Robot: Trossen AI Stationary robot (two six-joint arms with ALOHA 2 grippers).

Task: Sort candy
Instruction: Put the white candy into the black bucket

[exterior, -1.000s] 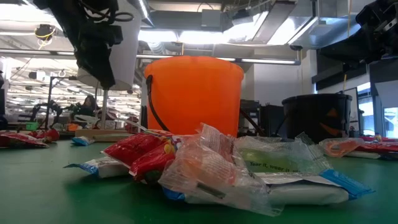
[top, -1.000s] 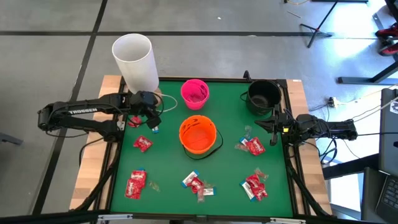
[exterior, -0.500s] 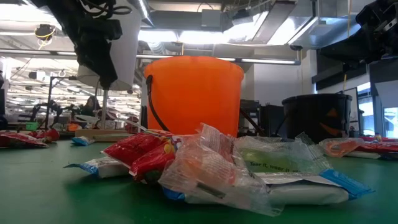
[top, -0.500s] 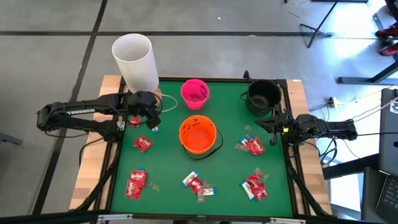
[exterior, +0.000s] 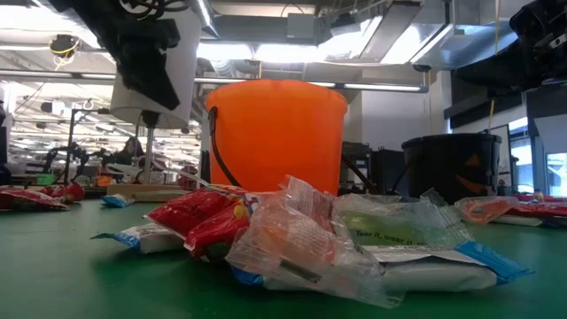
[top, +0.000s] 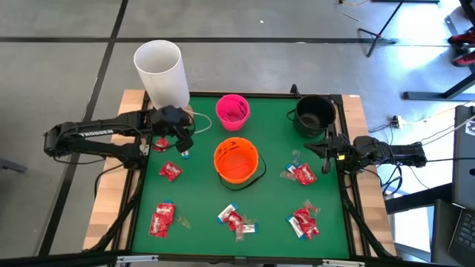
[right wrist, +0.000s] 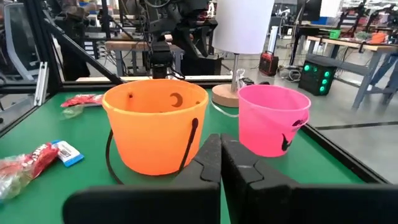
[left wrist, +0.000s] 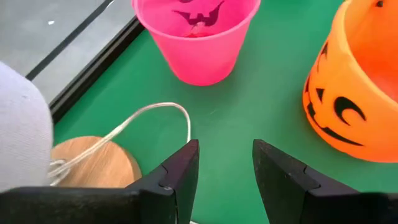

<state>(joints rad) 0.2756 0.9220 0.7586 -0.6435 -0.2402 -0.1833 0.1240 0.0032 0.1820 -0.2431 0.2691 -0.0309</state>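
Observation:
Red-wrapped candy lies on the green mat in loose piles: near the left edge, at the near left, at the near middle, and two piles on the right. The low view shows one pile close up. My left gripper hovers open above the mat's far left, tilted down, nothing between its fingers. A small red and blue piece lies just below it. My right gripper is shut and level at the right edge, touching nothing.
An orange bucket stands mid-mat, a pink bucket behind it, and a black bucket at the far right. A white lamp on a wooden base, with a cable, stands at the far left corner.
My left gripper has stayed in place and tipped up a little, its fingers still open. Nothing on the mat has moved.

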